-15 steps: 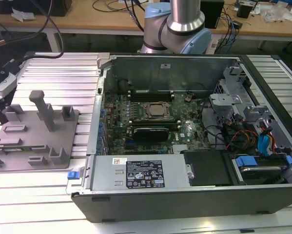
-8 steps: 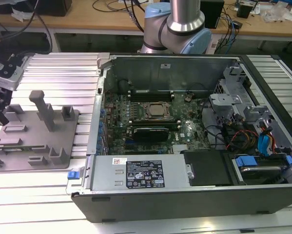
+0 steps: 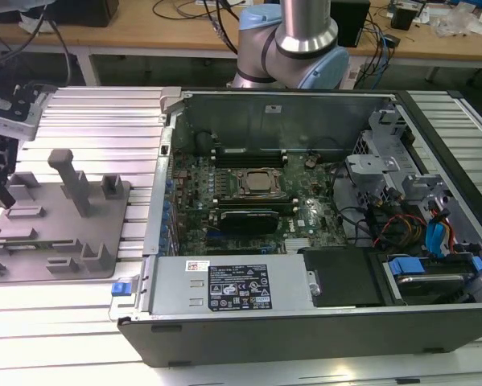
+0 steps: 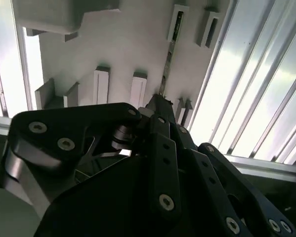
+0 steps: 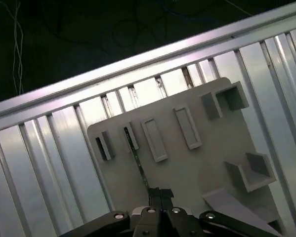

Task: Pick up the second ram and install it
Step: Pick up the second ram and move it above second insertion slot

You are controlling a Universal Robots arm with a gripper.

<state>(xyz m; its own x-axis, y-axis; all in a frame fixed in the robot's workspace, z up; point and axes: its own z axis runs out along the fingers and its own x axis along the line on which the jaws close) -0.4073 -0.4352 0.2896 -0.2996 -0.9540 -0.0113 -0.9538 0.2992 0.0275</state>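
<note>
The gripper hung at the far edge of the exterior view's left, low over a grey plastic tray that lay on the ribbed metal table. In both wrist views its dark fingers were drawn together above the ram – a thin green stick seen edge-on, standing on its long edge on the tray. The far end of the stick sat in a small raised slot block, and the rest ran straight back beneath the fingertips. In the first wrist view the ram lay beside two longer slot blocks, apart from them, with the gripper closed above it.

To the exterior view's right of the tray, well apart from the gripper, the open computer case lay on its side with the motherboard facing up – the arm's base rose behind it.
</note>
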